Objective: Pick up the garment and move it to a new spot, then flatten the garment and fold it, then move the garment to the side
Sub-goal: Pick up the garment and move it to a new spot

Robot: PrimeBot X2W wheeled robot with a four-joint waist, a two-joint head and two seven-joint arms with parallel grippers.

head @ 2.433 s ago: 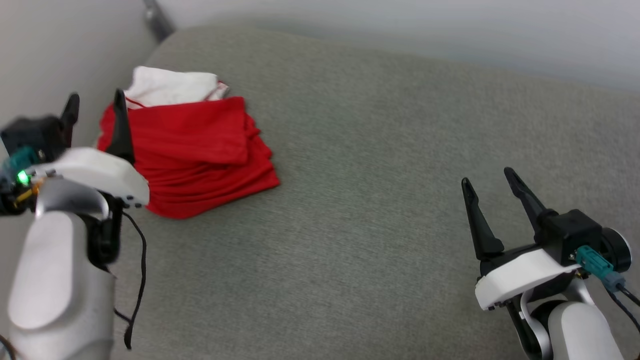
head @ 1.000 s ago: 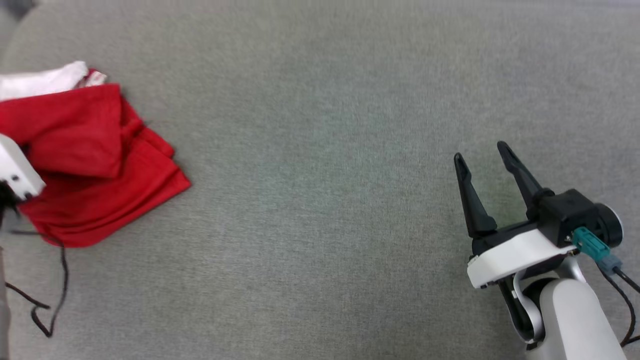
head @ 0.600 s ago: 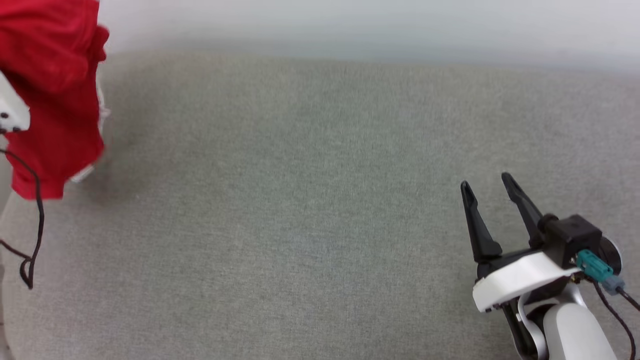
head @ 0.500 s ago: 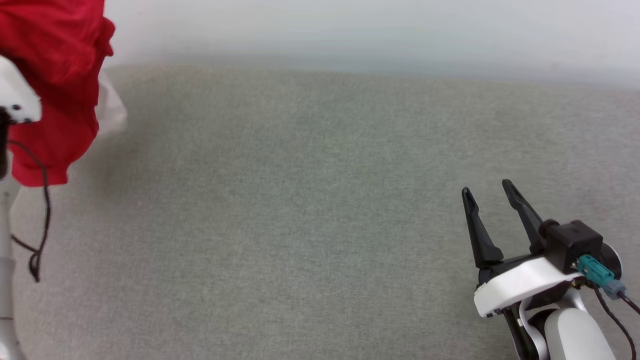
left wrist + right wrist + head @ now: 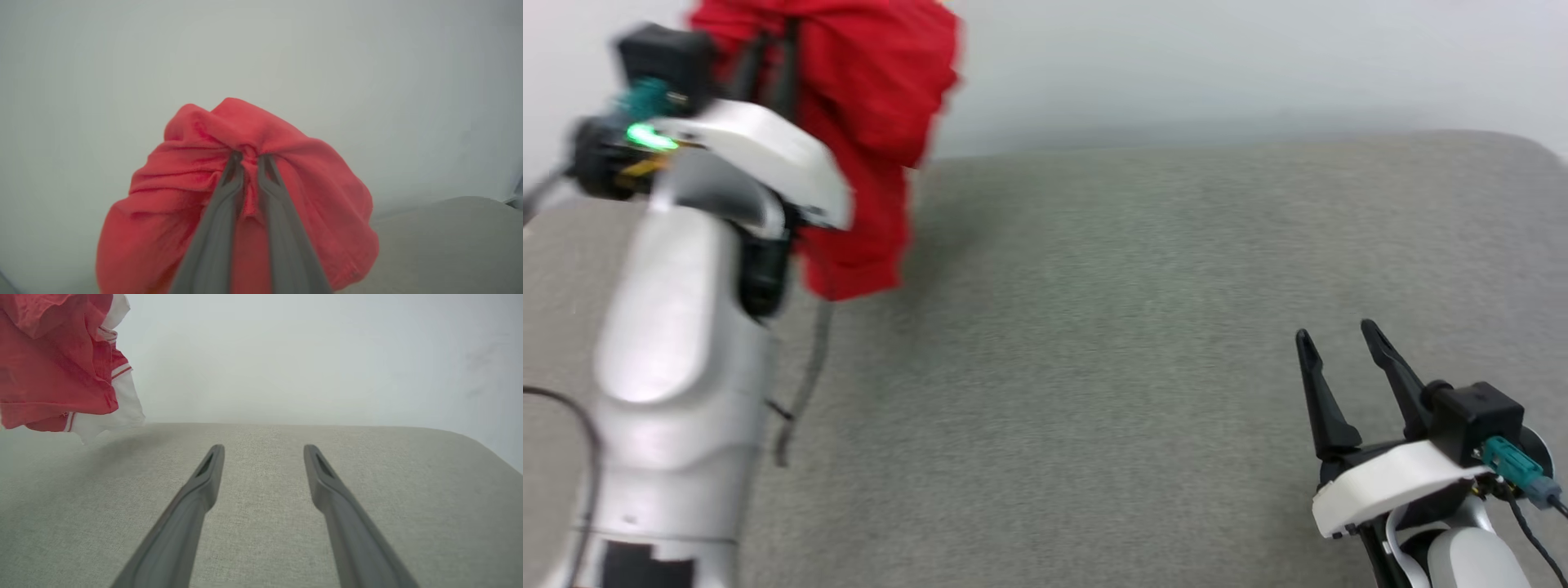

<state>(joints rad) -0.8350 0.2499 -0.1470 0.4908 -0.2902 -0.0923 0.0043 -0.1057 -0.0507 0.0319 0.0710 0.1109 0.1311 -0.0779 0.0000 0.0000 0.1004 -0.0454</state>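
The garment (image 5: 866,139), a red shirt with white sleeves and striped trim, hangs bunched in the air above the grey cushion at the upper left. My left gripper (image 5: 768,65) is shut on a fold near its top; in the left wrist view the fingers pinch the red cloth (image 5: 245,134) at the gripper's tips (image 5: 249,157). From the right wrist view the garment (image 5: 61,363) dangles at the upper left, its hem just above the surface. My right gripper (image 5: 1335,339) stands open at the lower right, nothing between its fingers (image 5: 263,451).
A wide grey fabric cushion (image 5: 1135,327) spreads under both arms, with a pale wall (image 5: 1217,57) behind it. Its rounded right edge (image 5: 482,449) falls away at the far right. A black cable (image 5: 805,384) hangs from my left arm.
My left gripper has lifted the garment off the cushion and carried it up and toward the middle. The head camera has shifted. The right gripper stays open but has moved as my body turned.
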